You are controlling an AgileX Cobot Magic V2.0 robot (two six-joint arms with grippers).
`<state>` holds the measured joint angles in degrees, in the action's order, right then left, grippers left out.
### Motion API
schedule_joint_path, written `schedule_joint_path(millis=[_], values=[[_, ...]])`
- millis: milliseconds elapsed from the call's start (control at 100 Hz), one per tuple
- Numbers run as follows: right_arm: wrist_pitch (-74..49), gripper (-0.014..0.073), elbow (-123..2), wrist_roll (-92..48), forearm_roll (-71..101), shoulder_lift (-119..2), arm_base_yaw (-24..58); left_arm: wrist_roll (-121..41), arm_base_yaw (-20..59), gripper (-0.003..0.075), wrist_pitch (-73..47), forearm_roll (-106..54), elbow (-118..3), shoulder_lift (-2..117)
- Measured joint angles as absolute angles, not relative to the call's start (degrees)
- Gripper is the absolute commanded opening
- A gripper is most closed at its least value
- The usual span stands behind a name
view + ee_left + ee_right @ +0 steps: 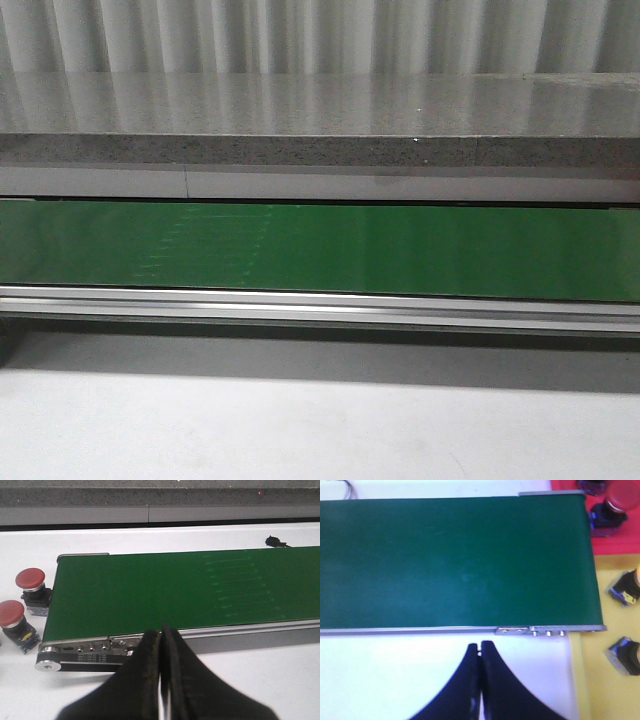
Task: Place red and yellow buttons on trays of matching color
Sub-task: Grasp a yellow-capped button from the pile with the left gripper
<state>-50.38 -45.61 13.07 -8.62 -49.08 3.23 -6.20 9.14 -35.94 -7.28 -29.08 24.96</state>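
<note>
Red buttons (pixel 30 579) stand upright beside the green belt's (pixel 175 590) end.

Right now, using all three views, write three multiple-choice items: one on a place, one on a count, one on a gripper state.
1. Where do the red mushroom-head push buttons seen by the left wrist camera sit?
A. on the green conveyor belt
B. on the white table beside the belt's end
C. in a gripper

2. How many of them does that view show?
A. one
B. two
C. four

3. How is the left gripper?
A. shut, empty
B. wide open
C. shut on a button

Answers:
1 B, both stand off the belt's end.
2 B, two red caps show.
3 A, its black fingers meet with nothing between.
</note>
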Motion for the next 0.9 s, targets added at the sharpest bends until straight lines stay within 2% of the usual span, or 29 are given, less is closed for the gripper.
schedule_joint_path(millis=[380,650,900], values=[[-47.48,-0.0058,-35.07,3.42,-6.04,-29.81,13.61,-6.20,9.14,-0.0020,-35.90,-7.28,-29.08,24.96],[-47.34,-0.0058,-31.92,1.79,-1.97,-18.41,14.43,-6.20,9.14,-0.0020,-35.81,-7.28,-29.08,24.96],[-47.34,-0.0058,-31.92,1.81,-1.62,-16.60,14.43,0.00,7.13,-0.0006,-36.01,-3.54,-31.59,31.00]])
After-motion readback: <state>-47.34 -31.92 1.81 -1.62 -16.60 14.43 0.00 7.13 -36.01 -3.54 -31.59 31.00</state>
